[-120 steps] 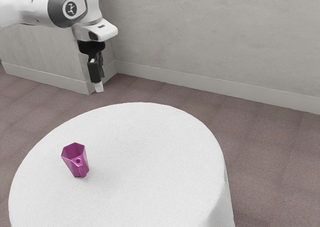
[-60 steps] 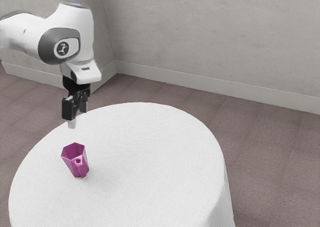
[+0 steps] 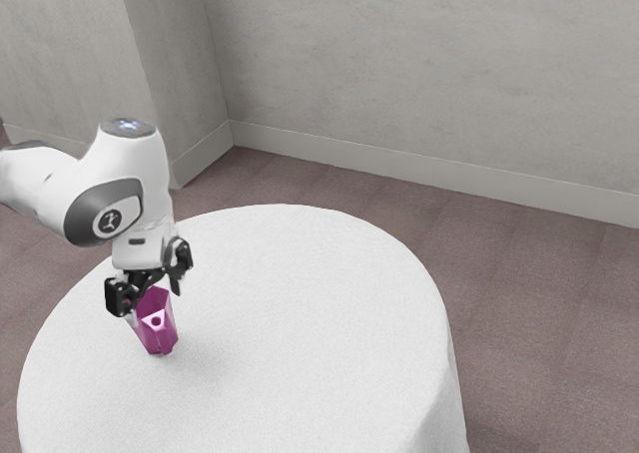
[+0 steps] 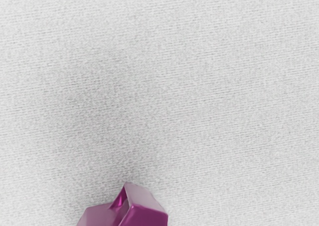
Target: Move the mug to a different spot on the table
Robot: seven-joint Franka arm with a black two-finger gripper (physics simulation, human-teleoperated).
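**Gripper.** The black gripper (image 3: 147, 291) hangs low over the table (image 3: 329, 303), fingers pointing down. They are spread apart. One finger (image 3: 114, 297) stands on the side of the mug (image 3: 156, 331) toward the exterior view's left. The other stands higher, on the side toward the exterior view's right. The mug's rim sits between them, and neither finger can be seen pressing it from both sides (jaws parted, holding nothing).

**Mug.** A magenta, faceted mug, wider at the rim than at the foot, stands upright on the table. It is near the part of the table's edge toward the exterior view's left. In the wrist view the mug (image 4: 130, 215) lies just under the hand, with a small boxy lug jutting from its side.

**Table.** Round, covered by a white cloth that drapes over its edge. In the wrist view the cloth (image 4: 164, 86) carries a soft grey shadow beyond the mug.

**Arm.** The white arm (image 3: 100, 199) reaches over the table from the exterior view's left, its grey joint cap directly above the gripper.

**Surroundings.** A brown plank floor (image 3: 539, 293) rings the table. Well behind the table a pale wall (image 3: 429, 64) with a white skirting board (image 3: 429, 171) meets a second wall at a corner.
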